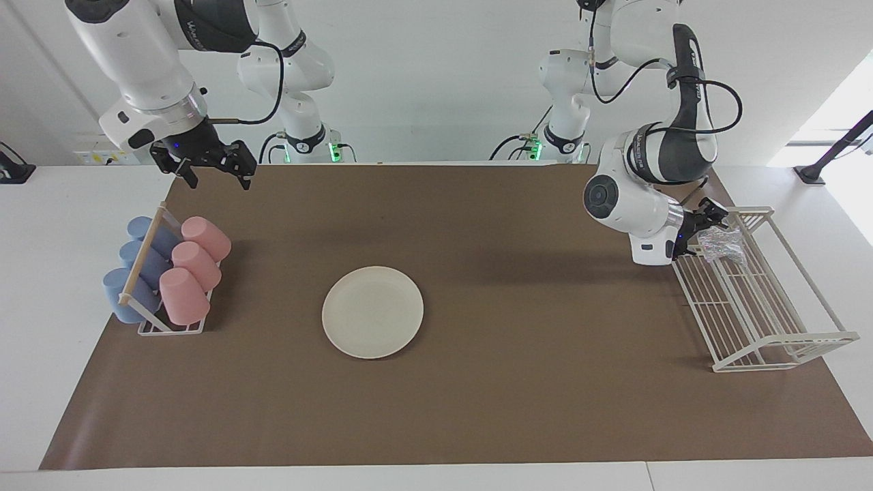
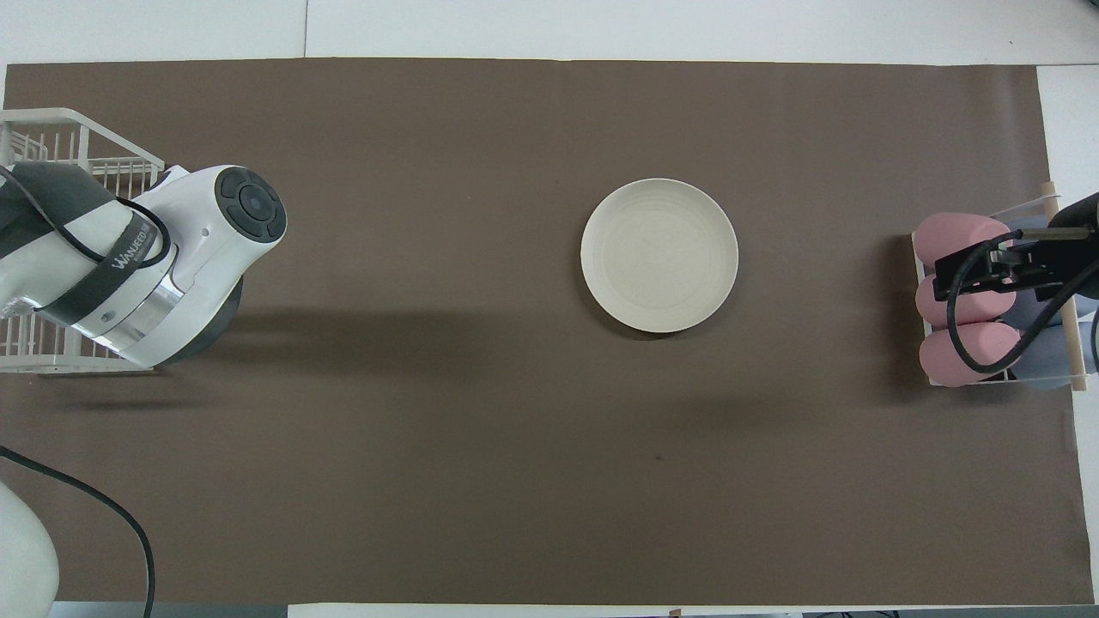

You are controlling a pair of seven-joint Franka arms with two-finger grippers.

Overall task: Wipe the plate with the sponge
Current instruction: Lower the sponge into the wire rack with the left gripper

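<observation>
Sponge [image 1: 720,244], a small silvery-grey crinkled wad, lies in the white wire rack [image 1: 764,320] at the left arm's end of the table. You see the left gripper [image 1: 702,225] right at it; its fingers are opening, not closed on it. The round cream-white plate [image 1: 372,311] sits bare at mid-table. Your right gripper [image 1: 215,174] hangs spread wide and empty above the rack of pink and blue cups [image 1: 167,273].

White wire rack [image 1: 757,307]; pink cups [image 1: 194,269], blue cups [image 1: 133,273] in holder.
</observation>
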